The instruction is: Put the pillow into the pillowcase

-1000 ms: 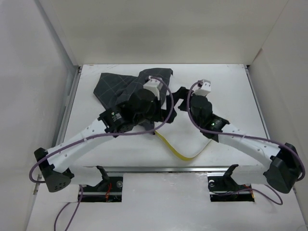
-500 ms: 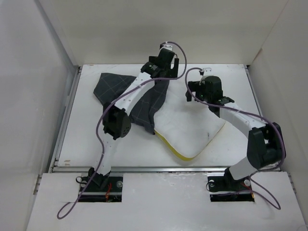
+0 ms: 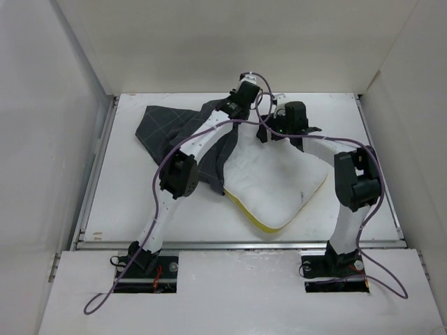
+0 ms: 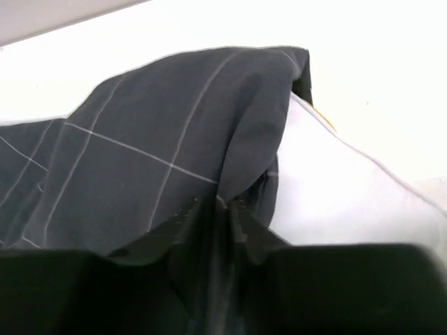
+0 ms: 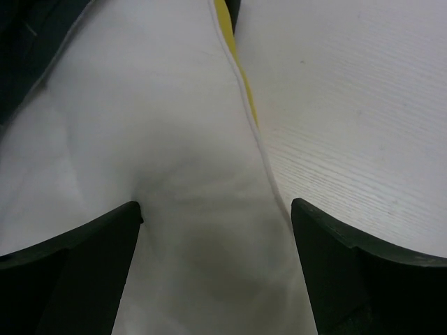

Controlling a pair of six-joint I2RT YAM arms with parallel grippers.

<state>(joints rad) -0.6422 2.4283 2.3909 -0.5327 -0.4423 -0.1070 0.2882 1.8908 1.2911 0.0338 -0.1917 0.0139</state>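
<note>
**A:** Left gripper, what's it doing?

**B:** It's clamping a bunched fold of the pillowcase. It's holding the edge up so the cloth is tenting over the pillow, probably to keep the mouth open.

**A:** Right gripper?

**B:** Its jaws are standing apart and straddling the pillow's far edge. White fabric is bulging between them, and the yellow piping is running just right of centre. I'm judging it's lining up to pinch that edge and feed it under the raised cloth, but it isn't squeezing yet.

**A:** Where's everything sitting?

**B:** The pillow is lying mid-table, slightly right, with its near corner pointing at the near edge. Only its far-left part is going under the case and most of it is showing bare. The pillowcase is spreading out to the far left on the table.

**A:** Progress?

**B:** I'm calling it early, barely started.

**A:** Risk?

**B:** The cloth could slip off the corner if the pillow gets pushed sideways.
</note>
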